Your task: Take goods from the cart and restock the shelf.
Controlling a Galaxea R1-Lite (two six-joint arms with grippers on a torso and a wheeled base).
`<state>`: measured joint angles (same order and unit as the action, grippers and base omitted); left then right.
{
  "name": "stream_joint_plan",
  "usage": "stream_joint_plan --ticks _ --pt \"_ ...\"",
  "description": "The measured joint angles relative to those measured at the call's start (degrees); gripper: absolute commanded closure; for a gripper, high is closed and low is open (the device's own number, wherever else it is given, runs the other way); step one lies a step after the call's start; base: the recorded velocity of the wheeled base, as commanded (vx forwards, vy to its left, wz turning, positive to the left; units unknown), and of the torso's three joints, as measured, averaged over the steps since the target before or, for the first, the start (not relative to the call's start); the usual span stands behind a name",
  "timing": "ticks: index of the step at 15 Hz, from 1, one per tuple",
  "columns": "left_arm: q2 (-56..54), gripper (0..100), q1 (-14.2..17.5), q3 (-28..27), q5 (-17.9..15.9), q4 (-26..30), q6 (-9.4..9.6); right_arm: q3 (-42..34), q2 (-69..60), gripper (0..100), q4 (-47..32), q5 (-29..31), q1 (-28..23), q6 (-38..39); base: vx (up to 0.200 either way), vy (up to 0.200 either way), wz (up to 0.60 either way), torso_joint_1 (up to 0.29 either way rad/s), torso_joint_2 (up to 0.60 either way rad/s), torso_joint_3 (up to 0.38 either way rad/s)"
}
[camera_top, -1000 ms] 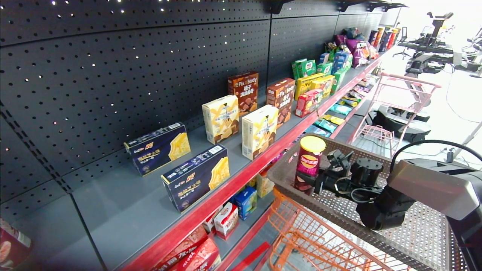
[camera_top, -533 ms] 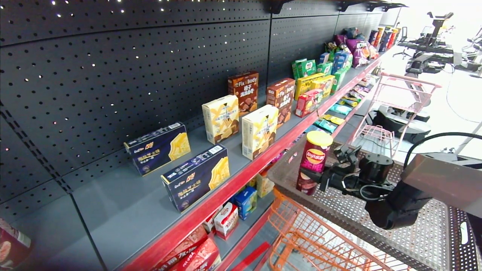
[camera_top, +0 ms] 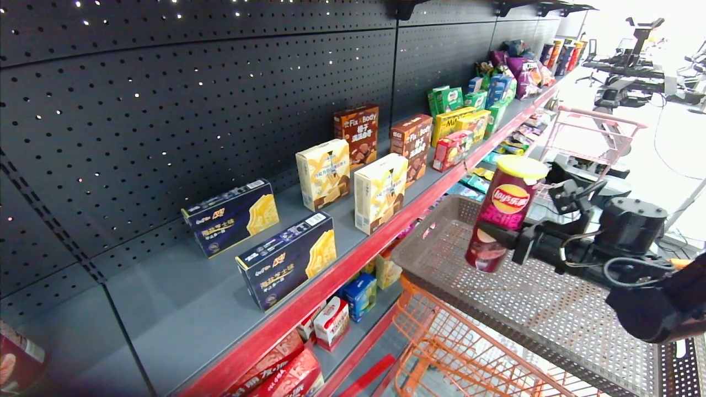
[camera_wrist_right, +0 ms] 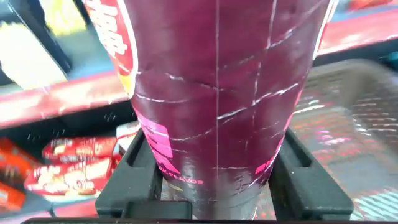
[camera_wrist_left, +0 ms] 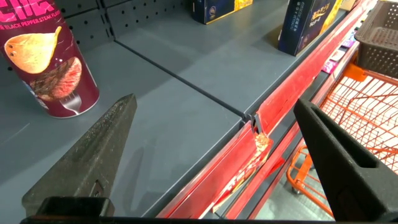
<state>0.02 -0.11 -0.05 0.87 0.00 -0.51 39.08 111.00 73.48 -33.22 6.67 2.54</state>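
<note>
My right gripper [camera_top: 504,242] is shut on a purple chips can [camera_top: 502,212] with a yellow lid, held upright in the air above the brown perforated cart tray [camera_top: 529,314]. In the right wrist view the can [camera_wrist_right: 217,93] sits between both fingers [camera_wrist_right: 134,171]. The grey shelf [camera_top: 182,298] with its red front edge lies to the left of the can. My left gripper [camera_wrist_left: 214,162] is open above the shelf board [camera_wrist_left: 186,112] near the red edge. A second purple chips can [camera_wrist_left: 46,59] stands on the shelf beyond it.
Dark blue boxes [camera_top: 287,259], yellow boxes [camera_top: 380,190] and brown boxes [camera_top: 411,146] stand along the shelf. The orange wire cart basket [camera_top: 463,358] hangs below the tray. A pink cart [camera_top: 584,154] stands farther down the aisle. Lower shelves hold more packets [camera_top: 331,322].
My right gripper has lifted the chips can up off the cart tray and carried it up and to the right. The shelf goods have not moved.
</note>
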Motion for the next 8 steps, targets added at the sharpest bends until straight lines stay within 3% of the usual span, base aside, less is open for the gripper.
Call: stream_joint_plan --ticks 5,8 --pt "0.0 0 0.0 0.0 0.0 0.0 0.0 -13.0 -29.2 100 -9.4 6.2 -0.1 1.0 0.0 0.0 0.0 0.0 0.0 0.0" --pt "0.0 0 0.0 0.0 0.0 0.0 0.0 -20.0 -45.9 100 -22.9 11.1 -1.2 1.6 0.0 0.0 0.0 0.0 0.0 0.0"
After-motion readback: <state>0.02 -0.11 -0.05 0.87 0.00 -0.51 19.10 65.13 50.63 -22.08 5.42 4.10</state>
